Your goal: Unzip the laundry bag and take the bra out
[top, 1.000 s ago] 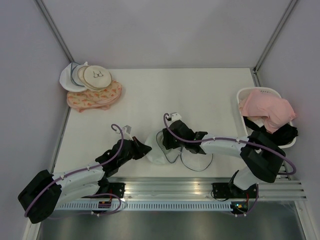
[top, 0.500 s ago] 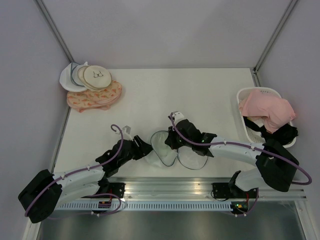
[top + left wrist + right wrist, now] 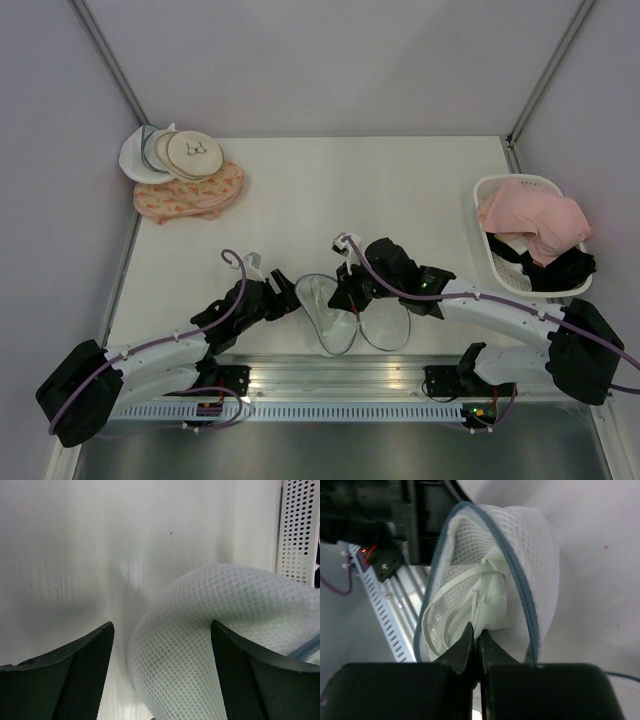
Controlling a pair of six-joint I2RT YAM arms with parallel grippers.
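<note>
The laundry bag (image 3: 322,305), white mesh with a grey-blue zipper (image 3: 519,580), lies unzipped near the table's front edge, its mouth gaping toward the right arm. Inside it, the pale bra (image 3: 492,600) shows with its straps bunched. My right gripper (image 3: 479,630) is at the mouth, shut on a fold of the bra (image 3: 330,296); from above this right gripper (image 3: 348,291) sits at the bag's right rim. The left gripper (image 3: 161,630) stands open just left of the bag (image 3: 210,645). Mesh bulges between its fingers (image 3: 85,675) without being pinched. From above, the left gripper (image 3: 287,303) is beside the bag.
Stacked cream and white discs (image 3: 178,152) rest on a pink patterned round bag (image 3: 190,193) at the back left. A white basket (image 3: 500,186) with a pink garment (image 3: 535,222) and a black garment (image 3: 568,270) stands at the right edge. A metal rail (image 3: 400,375) runs along the front.
The left gripper has opened and let go of the bag. The right gripper has shut on the bra inside, and the bag's mouth now gapes wider.
</note>
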